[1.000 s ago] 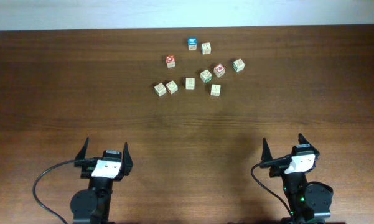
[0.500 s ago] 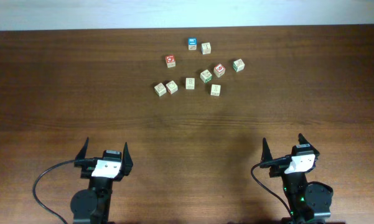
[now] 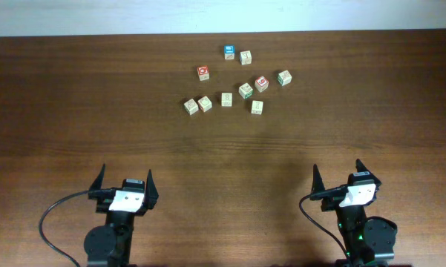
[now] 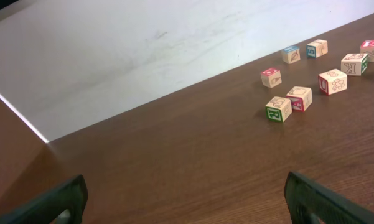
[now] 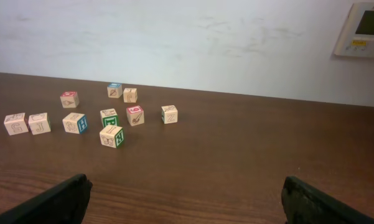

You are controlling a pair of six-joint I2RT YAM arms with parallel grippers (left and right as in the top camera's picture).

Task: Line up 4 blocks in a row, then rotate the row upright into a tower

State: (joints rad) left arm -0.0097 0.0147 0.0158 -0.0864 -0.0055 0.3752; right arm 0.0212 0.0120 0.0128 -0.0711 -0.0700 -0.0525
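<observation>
So the dark wood table [image 3: 74,96] is taking up basically the whole overhead shot, and a white wall [image 5: 174,43] is running along its far edge. The two arms are sitting at the near edge, one toward each side.

The left gripper [image 3: 125,174] is holding its fingers spread wide with nothing between them. The right gripper [image 3: 338,167] is doing the same, wide apart and pinching nothing. Both are hanging over bare wood, well apart from all the cubes. In each wrist view only the two dark fingertips are poking in at the bottom corners.

A beige panel [image 5: 363,29] with a little screen is sitting on the wall at the top right of the right wrist view. A black cable [image 3: 48,222] is looping out from the left gripper.

The blocks [image 3: 227,99] are sitting in a loose cluster on the far part of the table, around the middle and a bit right. I'm counting seven pale ones, so I can't tell which four are the ones that matter. All are lying flat on the wood. Two at the cluster's left end are sitting just beside each other. A blue cube [image 3: 228,52] is sitting at the far edge, just beside a pale one. Two red cubes [image 3: 203,72] are mixed in, one off to the left and one just beside a pale block.
</observation>
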